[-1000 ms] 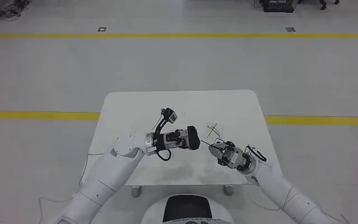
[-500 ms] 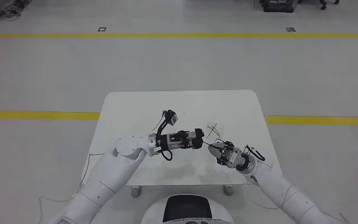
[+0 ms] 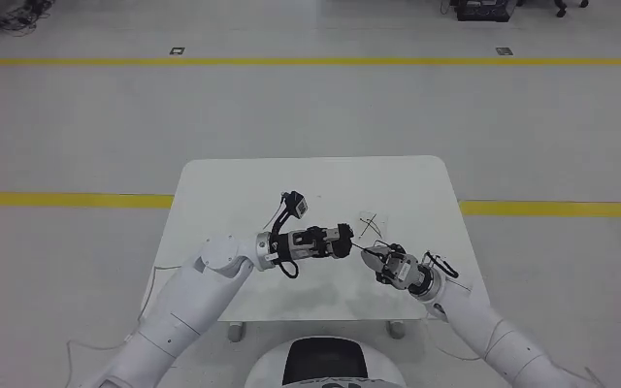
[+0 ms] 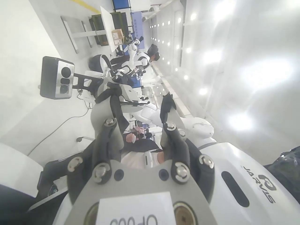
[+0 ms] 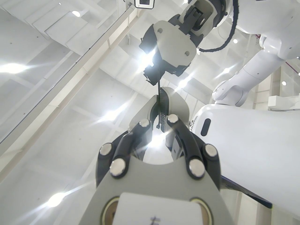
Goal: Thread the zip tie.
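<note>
Since a second ago our left hand has partly closed its fingers, and it reaches a shade nearer the right hand. Over the last half second almost nothing shifts.

We take the right hand as our mark. Beneath it spreads the white worktop, and both hands hang above that. Our left hand stands just beside the right hand, facing it tip to tip, its fingers about half open with nothing between them. The right hand is pinched tight on the zip tie.

The tie's long axis leaves the right hand straight toward the left hand. Its small head sits back toward the right palm, and its free tail points at the left hand's open gap. Whether the tail already touches the left fingers we cannot tell. We judge that the coming move depends on keeping this one line true.

A few loose ties lie crossed on the worktop just beyond the right hand.
</note>
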`<state>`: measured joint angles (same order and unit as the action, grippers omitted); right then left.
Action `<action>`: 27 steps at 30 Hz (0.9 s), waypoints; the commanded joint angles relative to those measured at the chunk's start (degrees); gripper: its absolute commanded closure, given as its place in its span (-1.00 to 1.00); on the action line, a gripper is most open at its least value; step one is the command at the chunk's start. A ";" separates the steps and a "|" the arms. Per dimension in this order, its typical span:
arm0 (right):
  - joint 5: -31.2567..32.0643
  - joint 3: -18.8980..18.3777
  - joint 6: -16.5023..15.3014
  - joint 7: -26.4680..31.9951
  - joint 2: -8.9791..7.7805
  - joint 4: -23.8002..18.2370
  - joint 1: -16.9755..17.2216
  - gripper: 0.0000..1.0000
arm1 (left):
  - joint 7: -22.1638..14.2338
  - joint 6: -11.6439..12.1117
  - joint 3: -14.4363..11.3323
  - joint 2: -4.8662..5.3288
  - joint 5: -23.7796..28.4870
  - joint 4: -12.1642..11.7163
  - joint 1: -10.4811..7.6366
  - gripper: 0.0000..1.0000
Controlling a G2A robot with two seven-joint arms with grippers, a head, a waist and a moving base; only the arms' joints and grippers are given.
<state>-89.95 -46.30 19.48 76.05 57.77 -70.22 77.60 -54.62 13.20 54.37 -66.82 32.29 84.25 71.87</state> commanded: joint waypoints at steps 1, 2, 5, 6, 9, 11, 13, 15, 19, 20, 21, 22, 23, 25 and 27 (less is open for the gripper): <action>0.00 0.13 0.00 0.12 0.10 0.23 -0.10 1.00 | -0.25 0.03 -0.15 0.02 0.13 -0.07 -0.10 0.34; 0.00 0.22 0.00 0.16 0.15 0.38 -0.16 1.00 | -0.37 0.06 -0.26 0.03 0.19 -0.09 -0.15 0.34; 0.00 0.55 0.00 0.59 0.34 0.93 -0.42 1.00 | -0.80 0.18 -0.63 0.04 0.38 -0.28 -0.36 0.42; 0.00 0.70 0.00 0.93 0.43 1.11 -0.49 1.00 | -0.95 0.24 -0.78 0.04 0.38 -0.34 -0.45 0.42; 0.00 1.13 0.00 1.60 0.64 1.59 -0.70 1.00 | -1.11 0.34 -1.02 0.06 0.43 -0.53 -0.64 0.48; 0.00 1.50 0.00 2.06 0.81 1.97 -0.93 1.00 | -1.22 0.36 -1.18 0.09 0.48 -0.63 -0.77 0.50; 0.00 1.80 0.00 2.36 0.94 2.32 -1.16 1.00 | -1.36 0.32 -1.37 0.11 0.41 -0.71 -0.93 0.52; 0.00 1.99 0.00 2.64 1.04 2.61 -1.33 1.00 | -1.46 0.09 -1.59 0.13 0.31 -0.84 -1.09 0.52; 0.00 2.39 0.00 3.15 1.20 3.07 -1.58 1.00 | -1.68 -0.44 -2.07 0.15 0.19 -1.04 -1.47 0.58; 0.00 2.53 0.00 3.31 1.24 3.23 -1.66 1.00 | -1.81 -0.48 -2.20 0.16 0.22 -1.11 -1.58 0.60; 0.00 2.63 0.00 3.40 1.27 3.34 -1.72 1.00 | -1.88 -0.48 -2.26 0.16 0.26 -1.16 -1.66 0.62; 0.00 2.72 0.00 3.46 1.29 3.44 -1.79 1.00 | -1.97 -0.47 -2.34 0.17 0.31 -1.21 -1.73 0.64; 0.00 2.78 0.00 3.52 1.31 3.59 -1.87 1.00 | -2.07 -0.47 -2.42 0.18 0.32 -1.25 -1.80 0.66; 0.00 2.90 0.00 3.59 1.35 3.91 -2.06 1.00 | -2.17 -0.45 -2.59 0.19 0.42 -1.37 -1.95 0.68; 0.00 2.89 0.00 3.59 1.41 4.08 -2.14 1.00 | -2.30 -0.54 -2.88 0.18 0.39 -1.53 -2.12 0.74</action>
<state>-89.95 -43.39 19.48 79.65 59.15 -66.20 75.48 -56.87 12.72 51.64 -66.63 32.70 82.81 69.83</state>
